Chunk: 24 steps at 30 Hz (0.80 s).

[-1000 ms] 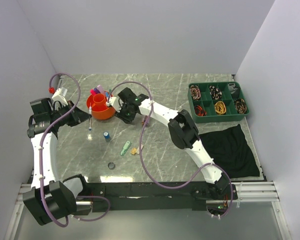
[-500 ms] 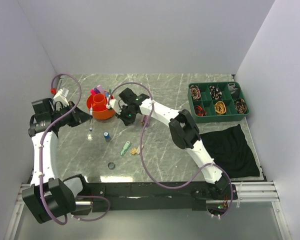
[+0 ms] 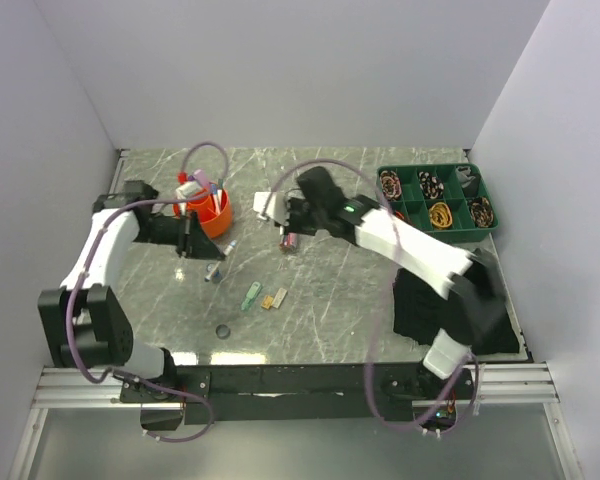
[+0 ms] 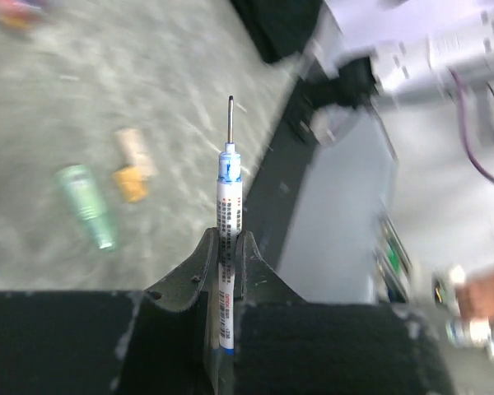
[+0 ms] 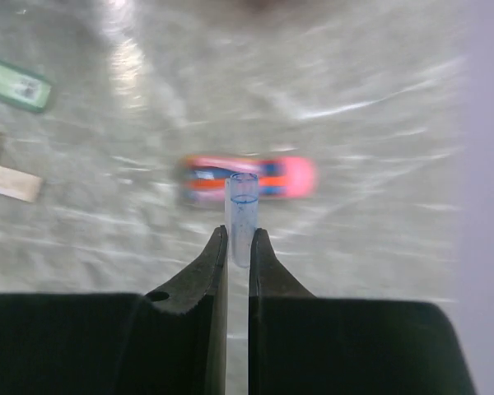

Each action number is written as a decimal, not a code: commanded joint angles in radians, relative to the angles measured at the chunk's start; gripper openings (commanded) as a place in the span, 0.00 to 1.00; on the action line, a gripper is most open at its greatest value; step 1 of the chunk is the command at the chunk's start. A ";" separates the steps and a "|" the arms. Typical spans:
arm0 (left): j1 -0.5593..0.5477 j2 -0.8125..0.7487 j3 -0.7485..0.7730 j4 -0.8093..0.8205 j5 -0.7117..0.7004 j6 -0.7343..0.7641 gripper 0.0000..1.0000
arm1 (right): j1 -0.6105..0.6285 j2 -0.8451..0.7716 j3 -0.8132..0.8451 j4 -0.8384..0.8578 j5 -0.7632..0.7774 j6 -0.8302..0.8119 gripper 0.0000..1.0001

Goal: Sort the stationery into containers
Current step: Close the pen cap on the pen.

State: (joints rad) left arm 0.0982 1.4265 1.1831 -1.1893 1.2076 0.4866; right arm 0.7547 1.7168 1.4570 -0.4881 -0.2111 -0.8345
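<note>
Left wrist view is showing the left claw (image 4: 226, 243) clamping a white pen (image 4: 229, 206) with a blue band, its tip sticking straight out past the fingers. The green clip (image 4: 86, 216) and yellow eraser (image 4: 132, 183) are lying on the counter (image 4: 107, 82) off to the left of that claw, kinda blurry. The right claw (image 5: 237, 239) is pinching a small clear cylinder (image 5: 243, 210) between nearly touching fingers, and the pink tube (image 5: 247, 179) is lying on the counter just beyond it. From the top, the orange pot (image 3: 220, 218) is sitting right beside the left claw.
</note>
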 commanded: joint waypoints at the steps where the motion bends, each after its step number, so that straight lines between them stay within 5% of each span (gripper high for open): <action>1: -0.118 0.070 0.058 -0.184 0.119 0.201 0.04 | 0.003 -0.233 -0.275 0.395 0.070 -0.250 0.00; 8: -0.215 0.227 0.148 -0.187 0.204 0.153 0.01 | 0.031 -0.454 -0.662 0.749 0.075 -0.658 0.00; 24: -0.313 0.345 0.250 -0.185 0.201 0.093 0.01 | 0.066 -0.471 -0.735 0.967 0.058 -0.718 0.00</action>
State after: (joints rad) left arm -0.2073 1.7527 1.3746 -1.3388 1.3758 0.5819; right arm 0.8070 1.2728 0.7139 0.3794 -0.1356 -1.5185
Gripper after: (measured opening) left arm 0.089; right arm 0.158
